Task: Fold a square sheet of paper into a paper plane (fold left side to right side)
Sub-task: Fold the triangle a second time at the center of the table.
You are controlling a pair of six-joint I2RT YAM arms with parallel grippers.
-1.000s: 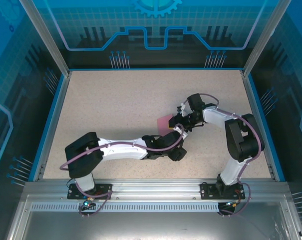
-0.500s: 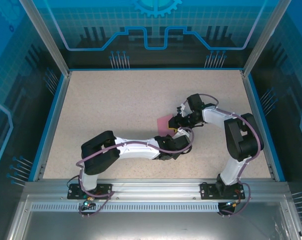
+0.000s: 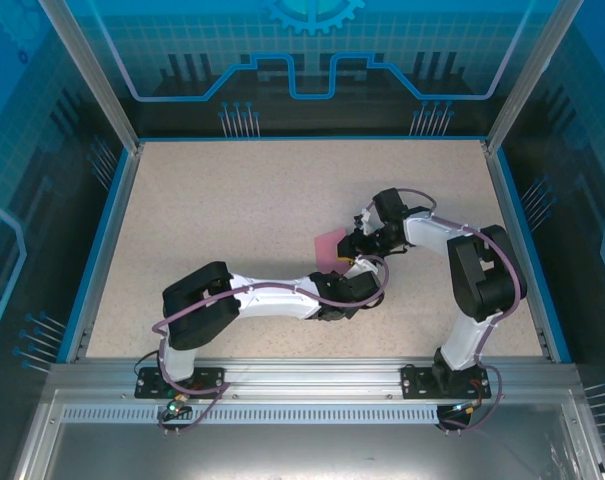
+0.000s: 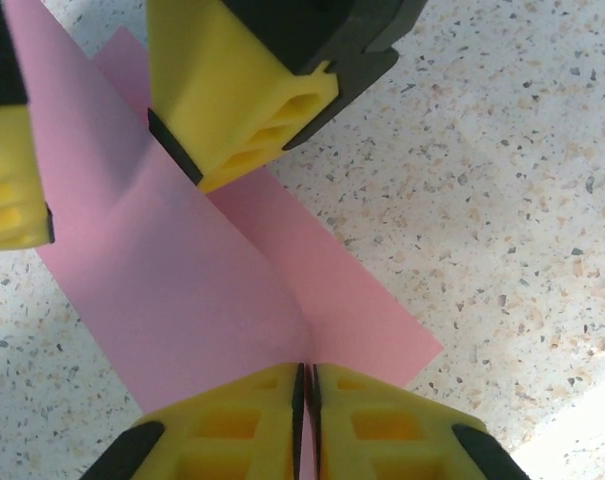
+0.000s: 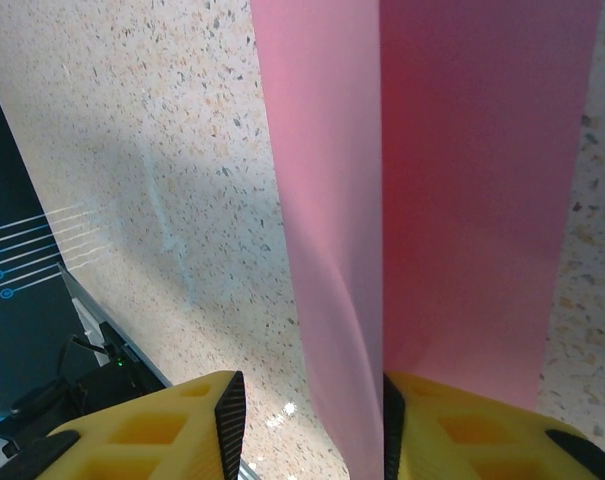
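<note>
Square sheet of paper (image 4: 182,290) pinched in clenched left gripper (image 4: 304,390); right gripper (image 5: 312,400) straddles it, jaws apart.

Table (image 3: 232,200): speckled beige top, blue-edged, fills the mid of the top view. Lying on it: 1 pink paper (image 3: 329,244), just R of centre. In my L wrist view its lower layer lies flat on the speckle at lower R; the upper flap lifts off the top toward upper L.
</note>
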